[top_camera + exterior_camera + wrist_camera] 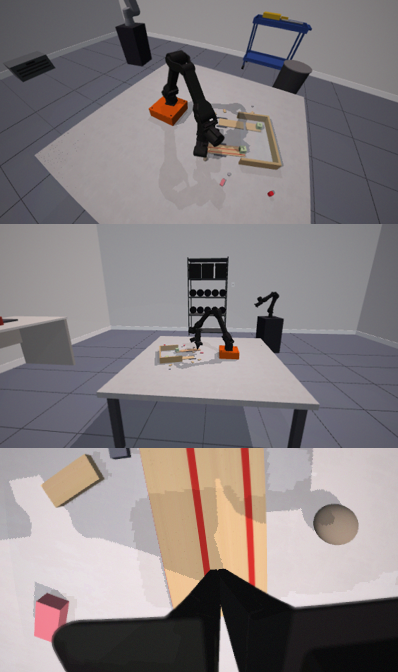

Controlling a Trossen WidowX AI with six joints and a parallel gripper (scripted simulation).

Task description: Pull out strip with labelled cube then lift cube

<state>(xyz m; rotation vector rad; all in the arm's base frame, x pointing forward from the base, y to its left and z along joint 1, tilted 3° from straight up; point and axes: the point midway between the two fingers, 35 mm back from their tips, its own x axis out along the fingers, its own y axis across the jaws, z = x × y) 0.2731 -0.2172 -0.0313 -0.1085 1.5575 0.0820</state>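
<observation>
A tan strip with red lines shows no break in its visible part; its near end is partly behind my gripper in the top view. A green cube with a dark mark sits on its far end. A plain tan strip lies beyond, with a gap before a separate short piece, which bears another green cube. The marks are too small to read. My gripper is shut, holding nothing, its tips over or on the red-lined strip near its near end; contact is unclear.
A low tan wooden wall surrounds the strips' far ends on three sides. Around the strips lie a brown ball, a tan block, a pink block and a red piece. Dark rails flank the strips.
</observation>
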